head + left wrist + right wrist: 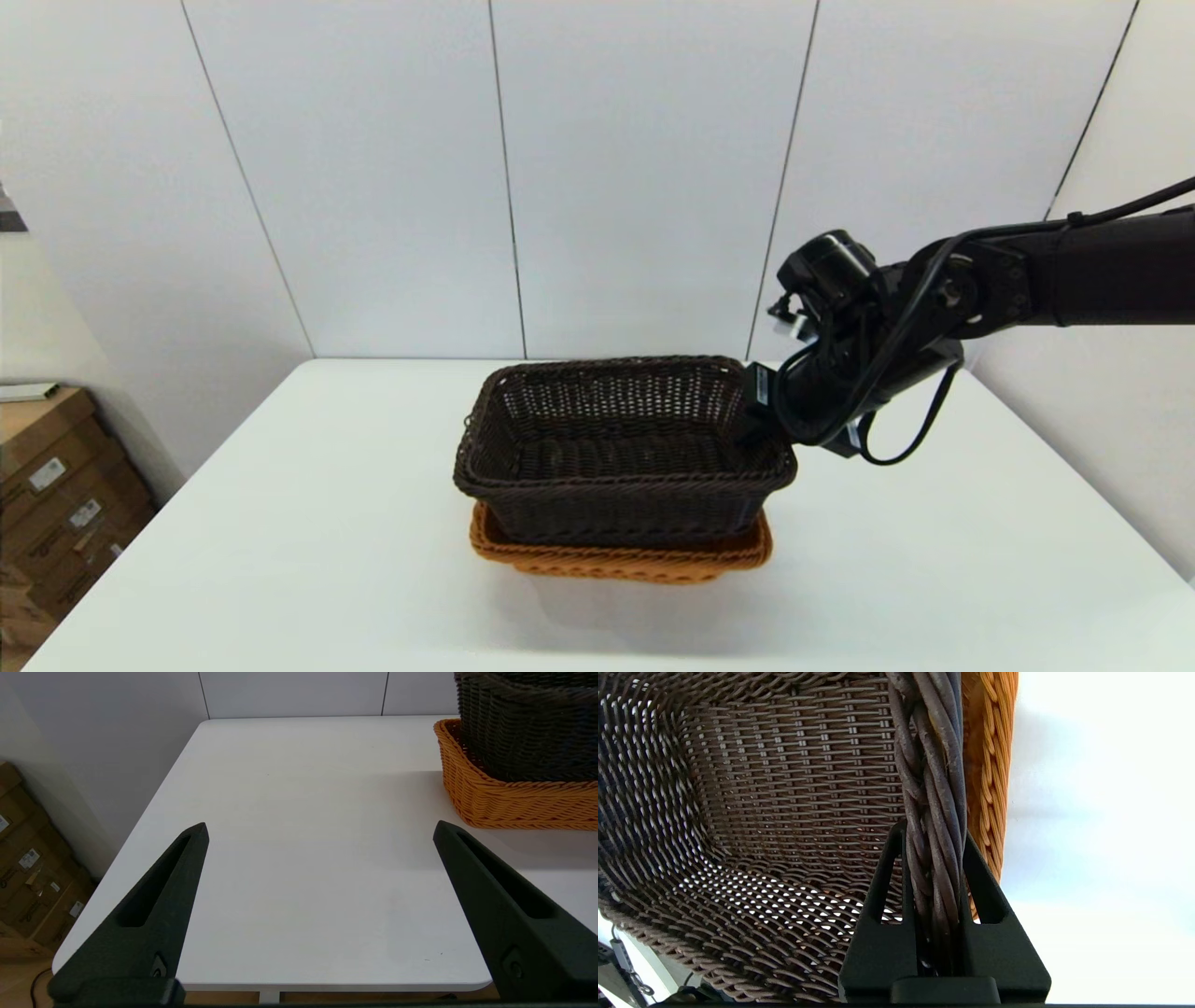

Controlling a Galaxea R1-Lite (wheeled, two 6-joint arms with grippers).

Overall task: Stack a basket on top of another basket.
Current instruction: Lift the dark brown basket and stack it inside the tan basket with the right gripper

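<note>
Right jaws [933,833] clamping dark basket [621,448] rim, over orange basket [621,555]

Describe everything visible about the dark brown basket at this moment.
The dark brown basket is rectangular woven wicker with open-weave sides, a tighter floor and a thick braided rim. It is empty and upright, sitting nested in the orange basket, whose rim shows beneath it at the middle of the white table. The right hand is shut on its right-side rim, one finger inside and one outside. The left hand is open, well clear.
</note>
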